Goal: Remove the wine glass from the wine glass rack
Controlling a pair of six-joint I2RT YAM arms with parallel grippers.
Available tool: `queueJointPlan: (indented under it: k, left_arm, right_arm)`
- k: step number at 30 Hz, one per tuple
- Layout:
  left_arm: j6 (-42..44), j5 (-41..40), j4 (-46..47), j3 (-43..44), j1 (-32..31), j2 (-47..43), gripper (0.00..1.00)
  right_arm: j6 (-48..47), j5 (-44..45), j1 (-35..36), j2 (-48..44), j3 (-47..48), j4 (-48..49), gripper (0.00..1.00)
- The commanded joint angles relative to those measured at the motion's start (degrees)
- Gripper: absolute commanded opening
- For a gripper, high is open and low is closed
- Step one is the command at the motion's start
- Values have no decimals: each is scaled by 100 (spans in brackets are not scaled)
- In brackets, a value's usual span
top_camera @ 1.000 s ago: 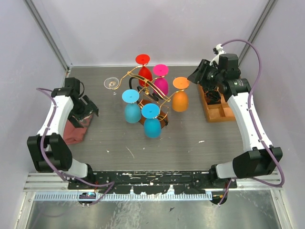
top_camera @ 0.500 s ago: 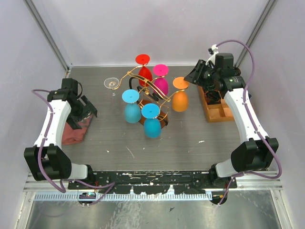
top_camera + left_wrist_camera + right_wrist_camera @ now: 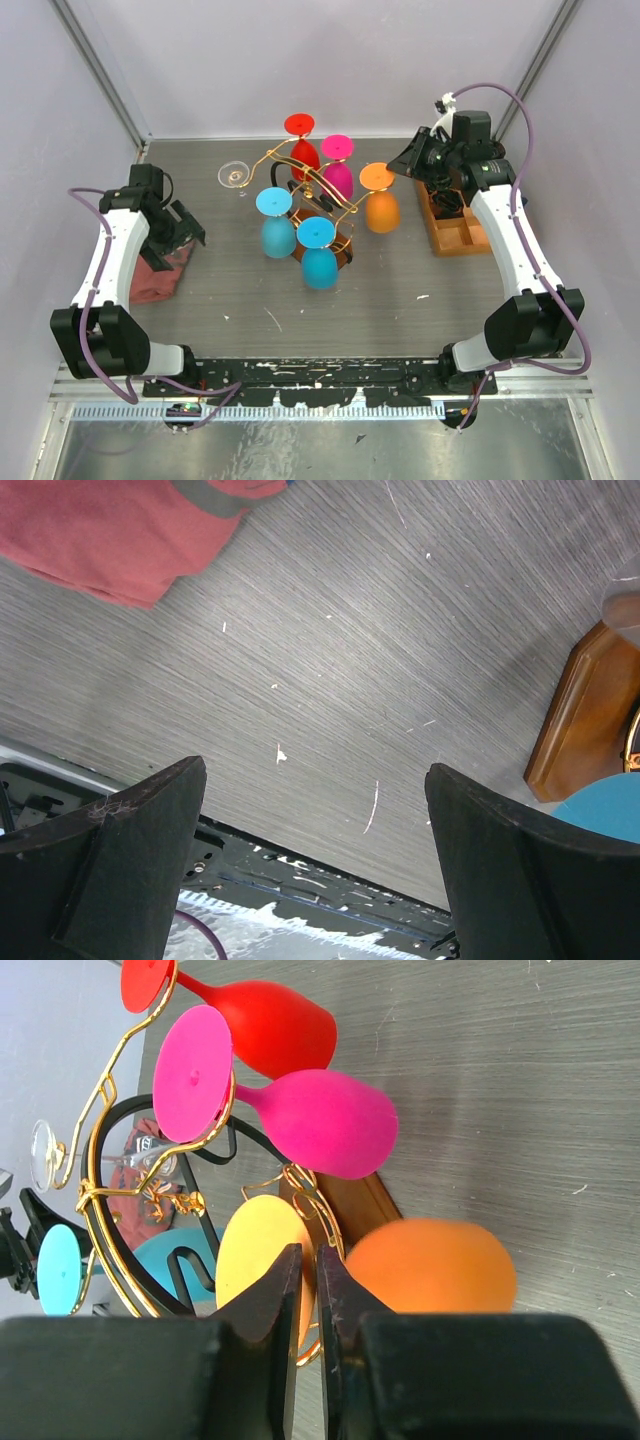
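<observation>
The wine glass rack (image 3: 300, 176) is a gold wire frame on a brown wooden base (image 3: 356, 1210), standing mid-table. Coloured wine glasses hang upside down from it: red (image 3: 300, 126), magenta (image 3: 337, 148), two blue (image 3: 277, 237) and orange (image 3: 381, 212). My right gripper (image 3: 308, 1252) has its jaws almost together on the edge of the orange glass's foot (image 3: 255, 1250); the stem itself is hidden behind the fingers. In the top view this gripper (image 3: 400, 165) sits at the rack's right arm. My left gripper (image 3: 315, 770) hangs wide open over bare table, holding nothing.
A clear glass (image 3: 234, 174) stands at the back left of the rack. A red cloth (image 3: 155, 275) lies under the left arm. An orange wooden compartment tray (image 3: 455, 225) sits at the right, beneath the right arm. The rack's base corner (image 3: 590, 720) shows at the left wrist view's right edge.
The right gripper moved in to the orange glass and closed its jaws on the foot's edge. The orange bowl has shifted slightly right. The left arm settled beside the cloth, still open.
</observation>
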Motion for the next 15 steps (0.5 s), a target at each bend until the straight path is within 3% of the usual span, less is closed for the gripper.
queueJointPlan:
  k: [1, 8, 11, 15]
  left_arm:
    - [71, 63, -2, 53, -17, -45, 98]
    - [36, 171, 25, -34, -17, -30, 98]
    - [34, 175, 21, -52, -17, -49, 98]
    - [33, 200, 9, -32, -12, -66, 98]
  right_arm:
    - [-130, -214, -10, -111, 57, 219, 14]
    - [-104, -635, -14, -144, 66, 219, 15]
    - [-121, -709, -15, -150, 57, 204, 2]
    - [-73, -603, -43, -220, 52, 229, 1]
